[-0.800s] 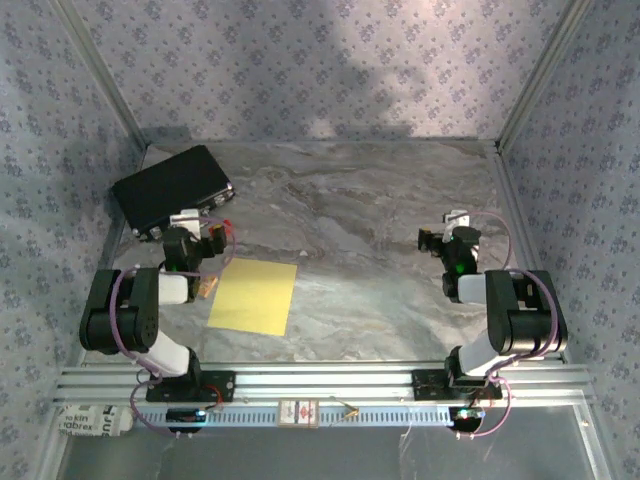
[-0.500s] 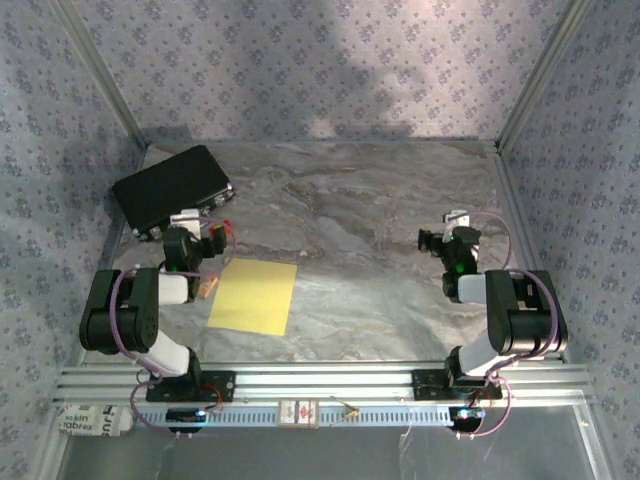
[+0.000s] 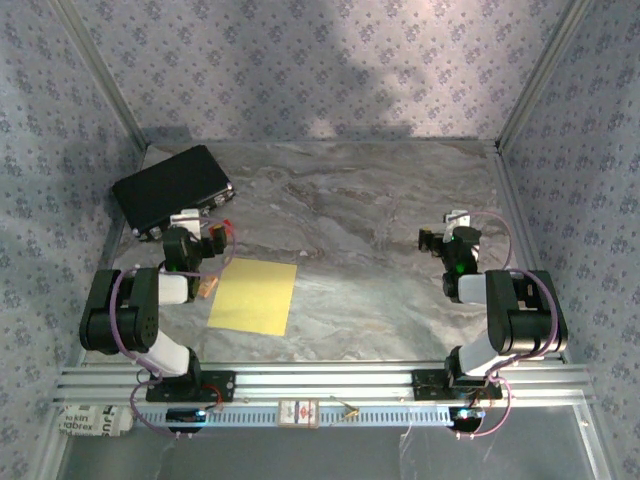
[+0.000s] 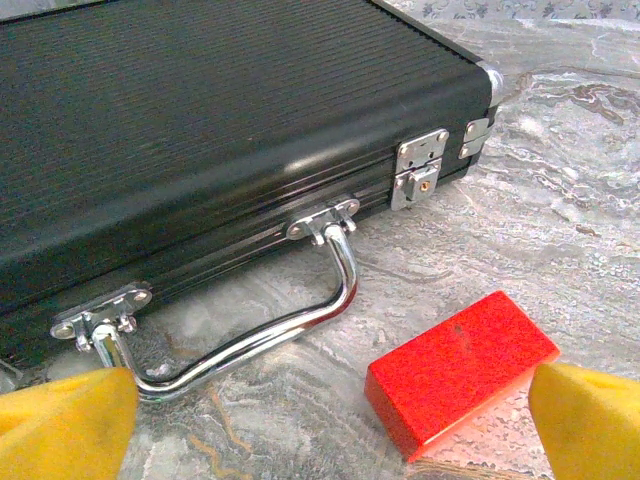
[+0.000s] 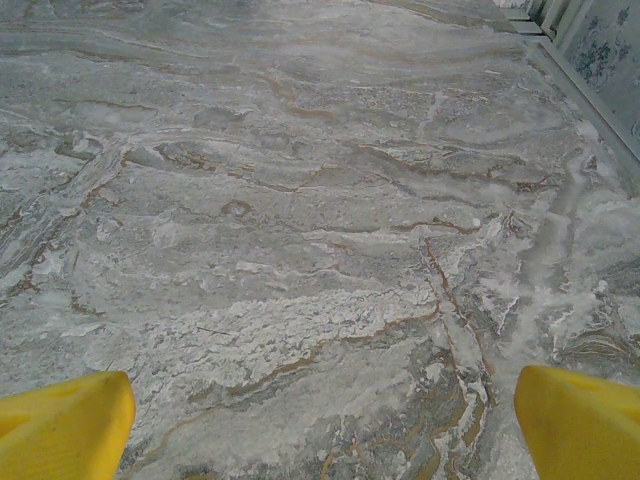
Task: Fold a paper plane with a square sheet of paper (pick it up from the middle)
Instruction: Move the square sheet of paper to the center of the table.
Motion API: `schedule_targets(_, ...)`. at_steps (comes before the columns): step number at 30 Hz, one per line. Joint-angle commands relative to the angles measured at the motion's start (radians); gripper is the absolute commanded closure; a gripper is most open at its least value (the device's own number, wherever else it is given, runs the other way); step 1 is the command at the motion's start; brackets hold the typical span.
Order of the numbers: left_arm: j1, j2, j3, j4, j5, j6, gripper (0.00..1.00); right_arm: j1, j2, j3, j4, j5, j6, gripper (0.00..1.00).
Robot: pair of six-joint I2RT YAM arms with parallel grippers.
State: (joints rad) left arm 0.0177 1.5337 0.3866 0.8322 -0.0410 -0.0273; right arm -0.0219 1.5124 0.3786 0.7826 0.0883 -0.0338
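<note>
Grey marbled tabletop (image 3: pixel 380 190) is stretching between blue-patterned walls (image 3: pixel 330 70). We are seeing square sheet of thin yellow paper (image 3: pixel 254 296) lying flat and unfolded at near left, just right of left arm (image 3: pixel 130 310), apart from both pincers. Left gripper (image 4: pixel 325 420) is hanging wide open, holding nothing, facing black ribbed case with chrome handle (image 4: pixel 200 130) at far left. Small red block (image 4: pixel 460 370) is sitting near case, not touching it. Right gripper (image 5: pixel 320 425) is gaping wide, holding nothing, over marble at right, well apart from sheet.

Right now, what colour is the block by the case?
The block is red; clearest in left wrist view.
</note>
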Motion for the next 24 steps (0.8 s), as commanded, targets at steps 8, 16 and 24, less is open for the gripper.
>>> schedule_targets(8,0.0,-0.001,-0.004,0.04,0.054,0.02,0.0,-0.004,0.005,0.018,0.006,-0.008,0.015,0.01)
schedule_targets(16,-0.009,-0.145,-0.035,-0.038,-0.031,-0.007,0.0,0.019,-0.08,-0.006,-0.022,-0.063,-0.036,0.01)
schedule_targets(24,-0.006,-0.425,0.152,-0.654,-0.097,-0.232,0.0,0.019,-0.313,0.242,-0.715,-0.095,0.163,0.01)
